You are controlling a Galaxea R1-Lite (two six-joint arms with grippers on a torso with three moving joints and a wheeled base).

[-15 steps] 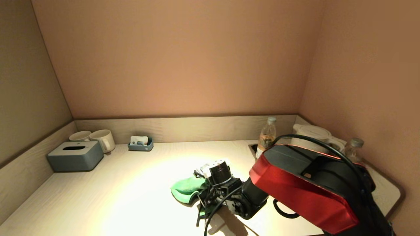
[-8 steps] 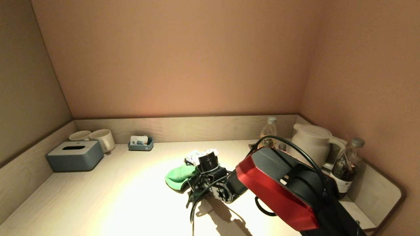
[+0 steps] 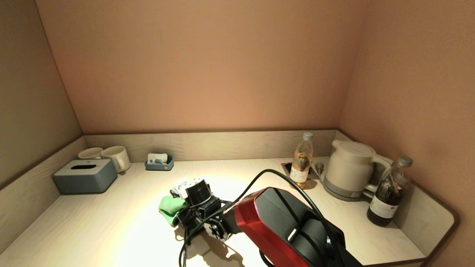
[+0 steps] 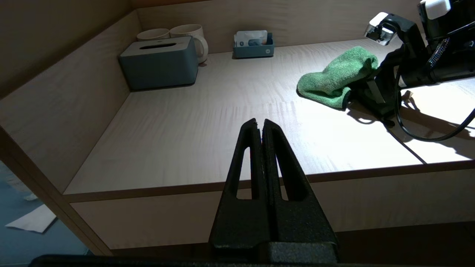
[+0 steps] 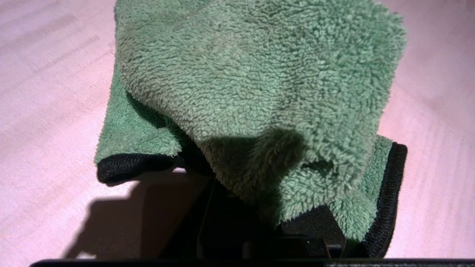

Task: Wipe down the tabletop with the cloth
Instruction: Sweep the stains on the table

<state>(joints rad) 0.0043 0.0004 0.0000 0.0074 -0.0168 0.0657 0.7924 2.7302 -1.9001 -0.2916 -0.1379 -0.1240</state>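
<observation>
Close up from the right wrist only: fluffy green cloth (image 5: 259, 85) with black hem, bunched on the tabletop (image 3: 111, 222), pinched in the right gripper (image 3: 177, 214); left gripper (image 4: 259, 128) closed, parked off-table.

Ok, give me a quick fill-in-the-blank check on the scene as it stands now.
1. The right gripper is shut on the ____ cloth.
2. The left gripper hangs off the table edge with its fingers ____.
3. Two mugs stand behind the ____ box.
4. The kettle stands between two ____.

Missing words: green; shut; tissue; bottles
</observation>
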